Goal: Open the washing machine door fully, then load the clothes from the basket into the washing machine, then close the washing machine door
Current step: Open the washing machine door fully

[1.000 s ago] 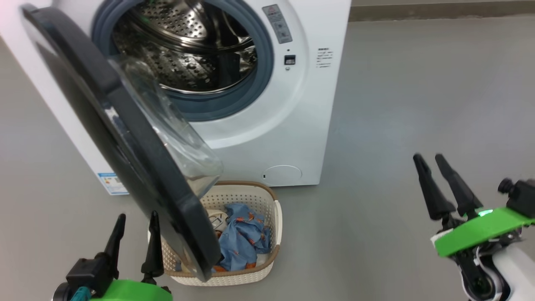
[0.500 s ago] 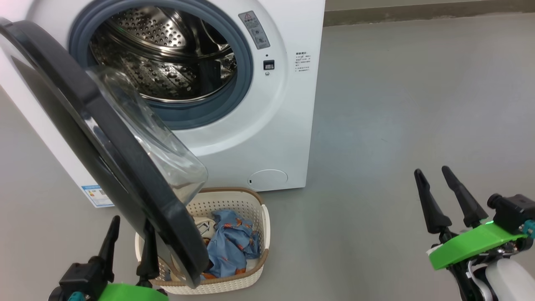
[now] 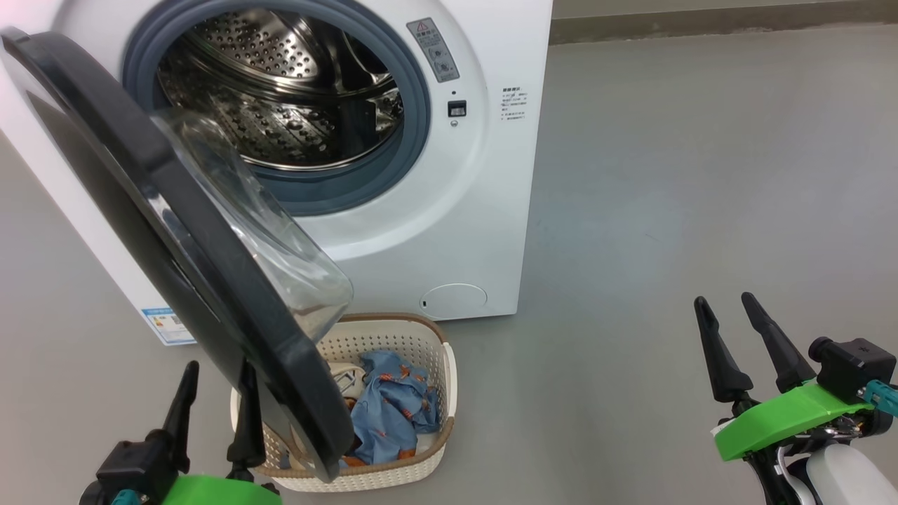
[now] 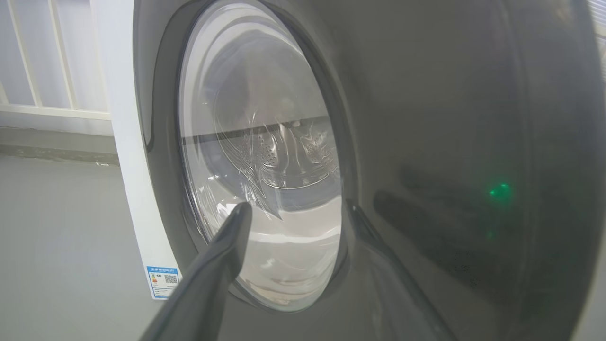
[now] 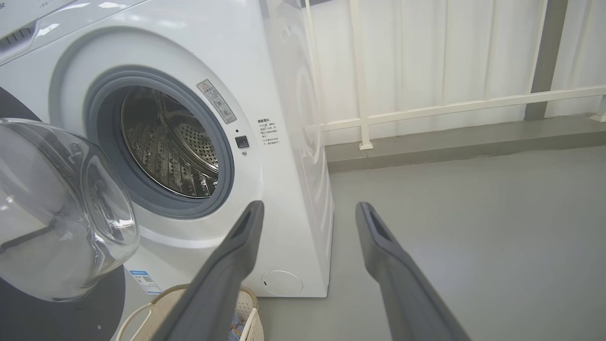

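Washing machine door (image 3: 210,280): glossy black rim and bulging clear glass, found swung open, partly screening the perforated cream basket (image 3: 393,473). Crumpled blue printed clothes (image 3: 389,414) lie inside. Left gripper (image 3: 219,368) and right gripper (image 3: 723,300) noted spread, nothing held.

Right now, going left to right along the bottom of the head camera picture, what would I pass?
The left gripper → clothes in the basket → bare grey floor → right gripper.

warning-triangle sticker (image 3: 434,49) on the washing machine (image 3: 449,231), blue label (image 3: 168,326) (print illegible)
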